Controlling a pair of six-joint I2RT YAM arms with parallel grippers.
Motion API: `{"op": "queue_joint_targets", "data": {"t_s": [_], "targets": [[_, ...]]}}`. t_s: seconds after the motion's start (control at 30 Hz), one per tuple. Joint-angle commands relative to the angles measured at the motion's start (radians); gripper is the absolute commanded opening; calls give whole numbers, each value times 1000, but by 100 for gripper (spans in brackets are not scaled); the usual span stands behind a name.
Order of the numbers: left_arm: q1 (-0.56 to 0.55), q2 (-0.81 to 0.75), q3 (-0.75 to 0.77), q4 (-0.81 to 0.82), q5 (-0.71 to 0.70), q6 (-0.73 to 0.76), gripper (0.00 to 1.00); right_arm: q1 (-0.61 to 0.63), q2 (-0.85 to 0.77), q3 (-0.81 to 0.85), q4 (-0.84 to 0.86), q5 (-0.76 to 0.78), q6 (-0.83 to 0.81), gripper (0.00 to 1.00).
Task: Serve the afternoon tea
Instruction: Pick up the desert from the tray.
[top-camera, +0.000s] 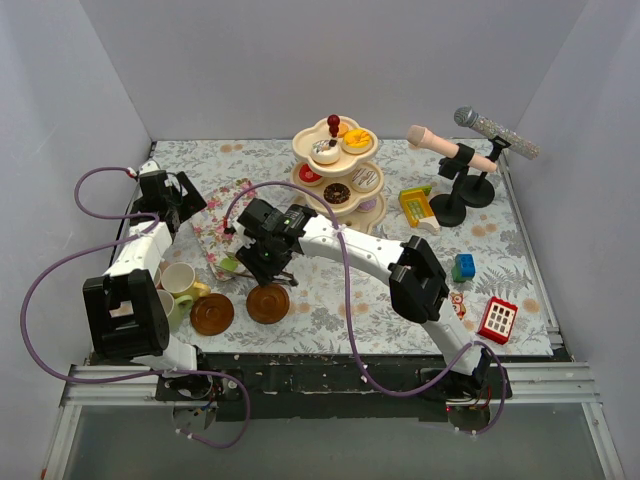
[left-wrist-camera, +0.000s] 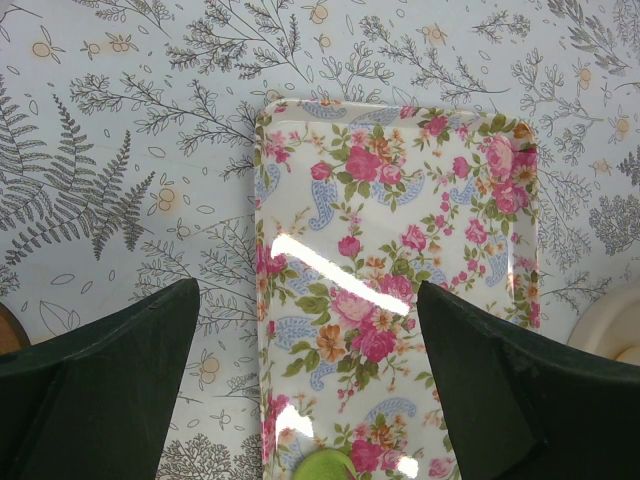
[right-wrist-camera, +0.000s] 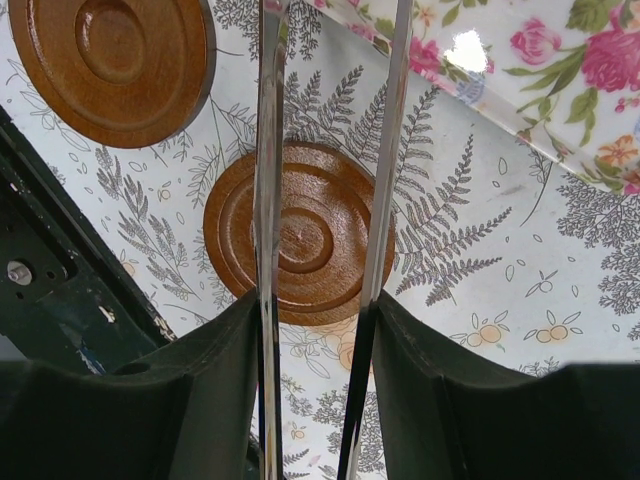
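Right end effector (right-wrist-camera: 318, 312) clamped on metal tongs (right-wrist-camera: 268, 180); a brown saucer (right-wrist-camera: 320, 240) lies directly beneath it on the counter (right-wrist-camera: 480, 300). Left end effector (left-wrist-camera: 308, 300) jaws apart, floral tray (left-wrist-camera: 400, 250) beneath, not touching.

Bright, even light from above leaves only soft, short shadows on the tabletop (top-camera: 510, 250). White glare streaks the glossy floral tray (left-wrist-camera: 330, 275). The metal tongs (right-wrist-camera: 268, 200) mirror their surroundings. The dark fingers (left-wrist-camera: 100, 390) of the left pincer (left-wrist-camera: 308, 288) look rigid.
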Motion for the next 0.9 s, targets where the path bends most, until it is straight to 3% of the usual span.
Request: {"op": "queue_joint_targets", "data": {"t_s": [0.0, 0.87], "targets": [[1, -35, -1, 14, -3, 13, 91, 7, -5, 46, -24, 0, 11, 51], [1, -41, -5, 14, -1, 13, 91, 4, -6, 107, -53, 56, 17, 54]]}}
